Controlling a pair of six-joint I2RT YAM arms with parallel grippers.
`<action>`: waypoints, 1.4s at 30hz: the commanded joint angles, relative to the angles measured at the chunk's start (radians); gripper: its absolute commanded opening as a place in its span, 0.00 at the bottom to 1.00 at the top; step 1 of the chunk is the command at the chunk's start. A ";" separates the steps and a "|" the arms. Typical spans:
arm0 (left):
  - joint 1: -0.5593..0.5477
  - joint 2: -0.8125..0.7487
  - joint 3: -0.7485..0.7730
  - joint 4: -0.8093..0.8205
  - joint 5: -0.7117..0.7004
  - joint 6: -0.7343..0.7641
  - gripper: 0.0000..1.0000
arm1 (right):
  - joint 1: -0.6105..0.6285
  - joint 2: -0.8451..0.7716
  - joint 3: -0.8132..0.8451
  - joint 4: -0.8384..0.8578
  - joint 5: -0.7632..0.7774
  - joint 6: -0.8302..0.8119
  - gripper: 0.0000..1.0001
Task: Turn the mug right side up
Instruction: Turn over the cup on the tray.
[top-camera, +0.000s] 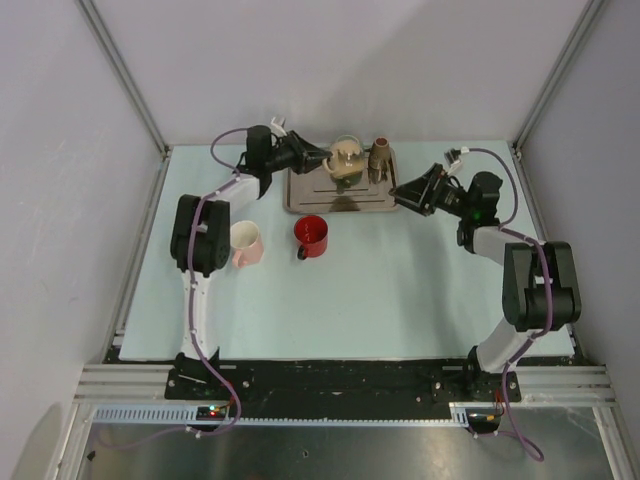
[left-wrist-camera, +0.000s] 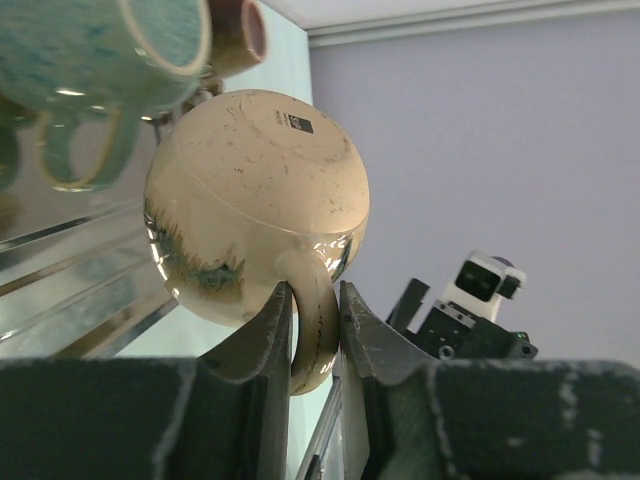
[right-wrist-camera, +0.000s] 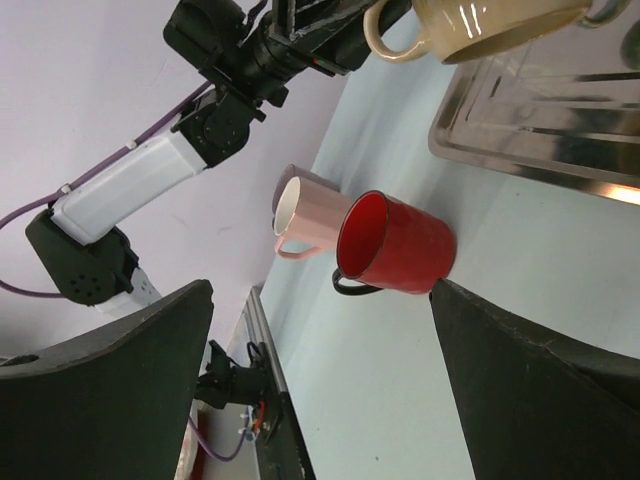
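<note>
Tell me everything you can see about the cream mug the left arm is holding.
The cream mug is round-bellied and glossy, seemingly ceramic, with dark speckles and a brownish smear near its handle. A small dark label sits on its underside. The left gripper is shut on the handle, a finger on each side; nothing else seems to touch it. It hangs tilted over the metal tray, close to a teal mug; the exact tilt is hard to judge.

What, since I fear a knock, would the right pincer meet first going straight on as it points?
Probably the left arm or the cream mug it holds: in the top view they lie ahead of the open right pincer. Depth is unclear.
</note>
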 joint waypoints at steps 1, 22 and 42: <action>-0.030 -0.122 0.030 0.253 0.046 -0.099 0.00 | 0.041 0.035 0.023 0.164 0.034 0.077 0.95; -0.156 -0.064 -0.102 0.826 -0.064 -0.460 0.00 | 0.159 0.183 -0.024 0.563 0.272 0.251 0.98; -0.210 0.095 -0.081 0.976 -0.106 -0.576 0.00 | 0.164 0.251 -0.043 0.745 0.368 0.333 0.99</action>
